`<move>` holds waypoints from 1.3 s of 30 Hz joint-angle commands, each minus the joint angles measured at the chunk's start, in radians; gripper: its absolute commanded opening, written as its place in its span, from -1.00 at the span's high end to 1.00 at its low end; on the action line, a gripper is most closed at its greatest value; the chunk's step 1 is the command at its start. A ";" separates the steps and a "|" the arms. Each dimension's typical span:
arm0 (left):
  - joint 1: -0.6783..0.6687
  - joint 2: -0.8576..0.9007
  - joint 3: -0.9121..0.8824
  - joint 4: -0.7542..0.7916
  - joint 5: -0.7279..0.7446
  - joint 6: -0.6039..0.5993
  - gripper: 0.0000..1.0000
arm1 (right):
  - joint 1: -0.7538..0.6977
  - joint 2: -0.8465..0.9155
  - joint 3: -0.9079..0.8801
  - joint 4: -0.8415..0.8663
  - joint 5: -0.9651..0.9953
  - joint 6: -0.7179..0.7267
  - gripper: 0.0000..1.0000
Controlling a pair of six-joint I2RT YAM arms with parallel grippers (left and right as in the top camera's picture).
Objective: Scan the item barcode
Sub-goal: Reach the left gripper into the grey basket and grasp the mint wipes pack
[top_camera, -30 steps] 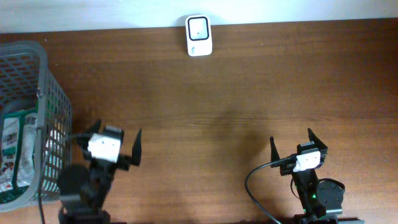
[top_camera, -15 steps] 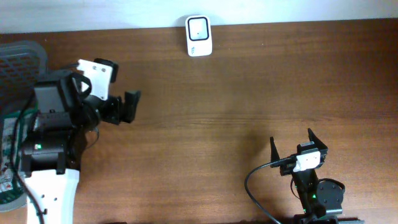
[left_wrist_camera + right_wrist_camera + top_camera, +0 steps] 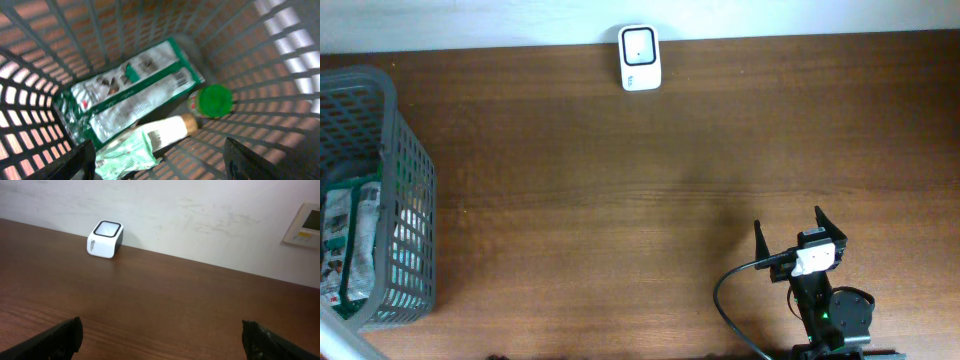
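Overhead, the grey plastic mesh basket (image 3: 380, 190) sits at the left edge of the brown wooden surface (image 3: 670, 170), and the white scanner box (image 3: 639, 57) stands at the top centre. Inside the basket lie a green-and-white foil packet (image 3: 132, 95), a green-capped bottle (image 3: 212, 101) and a pale crumpled pouch (image 3: 127, 152). The left claw (image 3: 160, 160) hangs above them, fingers spread, holding nothing. The right claw (image 3: 800, 232) stands wide at the lower right, empty.

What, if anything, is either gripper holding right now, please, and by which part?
Nothing is held: the left gripper hangs open above the items in the basket, and the right gripper is open and empty.
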 commanded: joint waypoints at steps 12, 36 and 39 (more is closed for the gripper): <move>0.010 0.398 -0.104 -0.043 0.084 0.152 -0.50 | 0.006 -0.006 -0.005 -0.005 0.001 0.004 -0.97; -0.038 0.489 0.180 -0.144 0.065 0.177 1.00 | 0.006 -0.006 -0.005 -0.005 0.001 0.004 -0.97; -0.089 0.489 0.416 -0.226 0.072 0.177 1.00 | 0.006 -0.006 -0.005 -0.005 0.001 0.004 -0.97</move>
